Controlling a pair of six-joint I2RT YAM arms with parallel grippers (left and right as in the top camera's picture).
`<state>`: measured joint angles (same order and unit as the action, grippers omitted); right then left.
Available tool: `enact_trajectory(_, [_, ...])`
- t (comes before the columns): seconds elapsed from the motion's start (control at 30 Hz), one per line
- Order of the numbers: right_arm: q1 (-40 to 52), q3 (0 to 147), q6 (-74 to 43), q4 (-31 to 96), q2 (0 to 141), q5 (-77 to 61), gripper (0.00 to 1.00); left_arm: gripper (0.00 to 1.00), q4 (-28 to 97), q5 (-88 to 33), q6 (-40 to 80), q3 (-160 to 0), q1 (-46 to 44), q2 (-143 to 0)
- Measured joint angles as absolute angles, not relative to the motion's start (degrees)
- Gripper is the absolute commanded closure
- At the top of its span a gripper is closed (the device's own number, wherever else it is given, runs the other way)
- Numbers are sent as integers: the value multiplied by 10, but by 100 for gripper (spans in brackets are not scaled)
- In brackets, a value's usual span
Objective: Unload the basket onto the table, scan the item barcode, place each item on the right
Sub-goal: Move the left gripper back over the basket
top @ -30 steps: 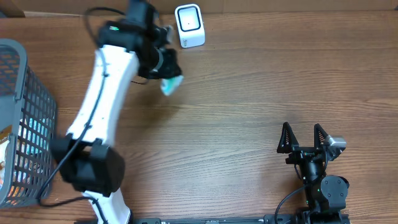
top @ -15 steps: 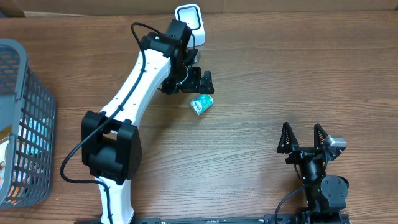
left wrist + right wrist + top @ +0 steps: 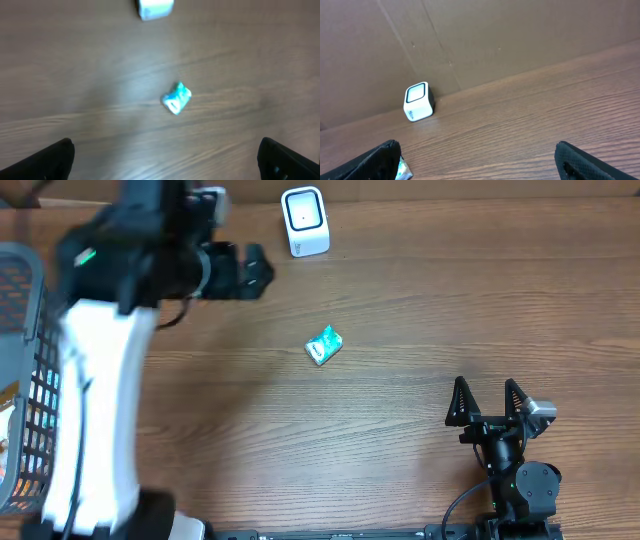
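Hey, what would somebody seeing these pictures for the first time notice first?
The small teal packet lying alone mid-table stands out most, with the white scanner at the far edge beyond it. The big white left arm looms at the left by the wire basket, the left claw open and empty.

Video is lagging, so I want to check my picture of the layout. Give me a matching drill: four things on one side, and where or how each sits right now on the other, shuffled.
Things:
1. teal packet
2. white scanner
3. wire basket
4. right gripper

Places or states:
A. far edge of the table, by the cardboard wall
B. left edge
C. near edge on the right side, jaws open and empty
D. mid-table, lying free on the wood

Pairs: 1-D, 2-A, 3-B, 4-C
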<state>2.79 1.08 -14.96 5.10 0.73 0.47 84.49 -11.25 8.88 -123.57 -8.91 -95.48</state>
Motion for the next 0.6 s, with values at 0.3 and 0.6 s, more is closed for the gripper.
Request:
enact_trajectory(0.3, [28,11,-150,51,7,5,0,4,899,-71,95,-1241,106,-863])
enact_trajectory(0.6, [28,11,-150,51,7,5,0,4,917,-84,180,-1231,395,-877])
